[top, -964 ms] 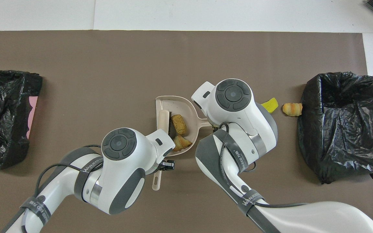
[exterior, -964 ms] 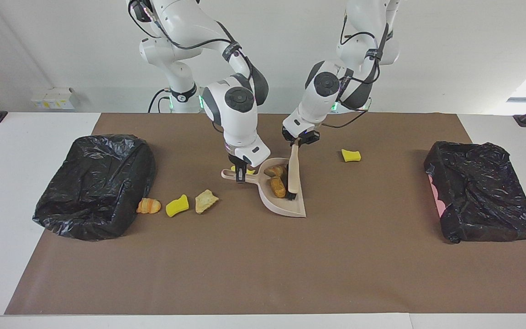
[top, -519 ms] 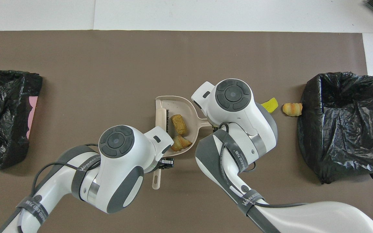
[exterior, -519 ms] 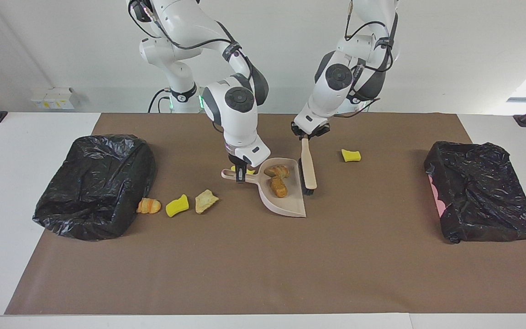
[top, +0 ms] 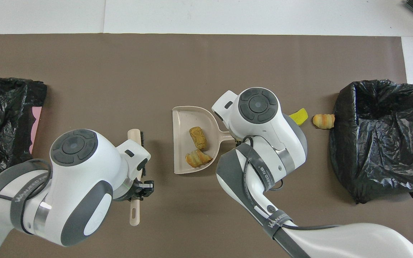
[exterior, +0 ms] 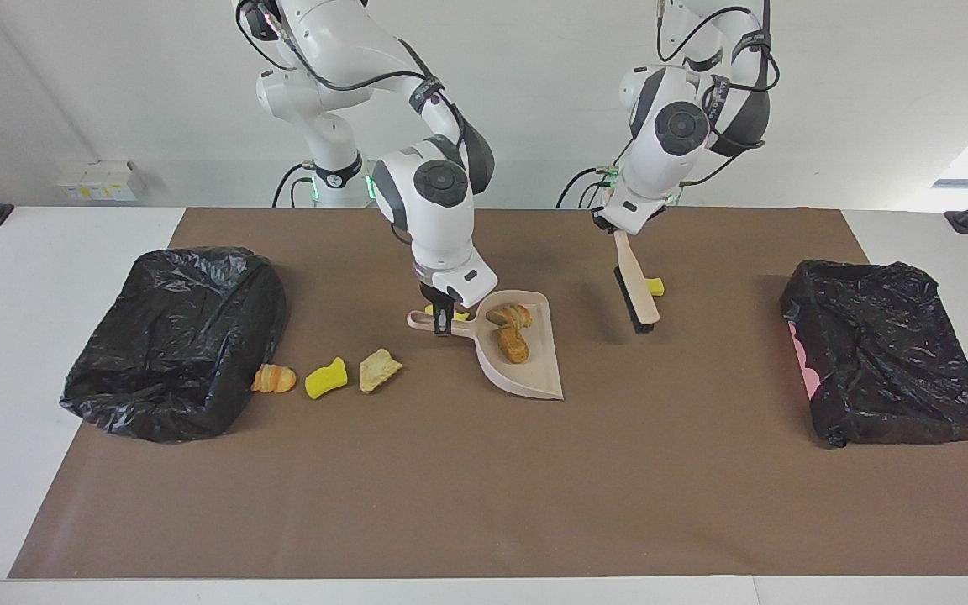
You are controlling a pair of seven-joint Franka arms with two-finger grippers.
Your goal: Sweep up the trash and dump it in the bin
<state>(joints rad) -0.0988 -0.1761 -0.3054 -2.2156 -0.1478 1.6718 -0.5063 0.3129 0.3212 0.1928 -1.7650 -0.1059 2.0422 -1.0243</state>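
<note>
My right gripper (exterior: pixel 444 316) is shut on the handle of the beige dustpan (exterior: pixel 528 374), which rests on the mat with two brown pastry pieces (exterior: pixel 512 343) in it; they also show in the overhead view (top: pixel 197 137). My left gripper (exterior: pixel 621 234) is shut on the brush (exterior: pixel 637 296) and holds it tilted over a yellow sponge piece (exterior: pixel 657 286), partly hiding it. A croissant (exterior: pixel 274 379), a yellow sponge (exterior: pixel 326 378) and a bread bit (exterior: pixel 379 370) lie beside the bin (exterior: pixel 173 336). A yellow bit (exterior: pixel 428 310) peeks out by the right gripper.
A second black-bagged bin (exterior: pixel 887 361) stands at the left arm's end of the brown mat (exterior: pixel 484 487). In the overhead view the right arm's wrist (top: pixel 258 107) covers the dustpan handle and the bread bit.
My left gripper has lifted the brush out of the dustpan and carried it toward the left arm's end, over the lone yellow sponge. The right arm and dustpan have not moved.
</note>
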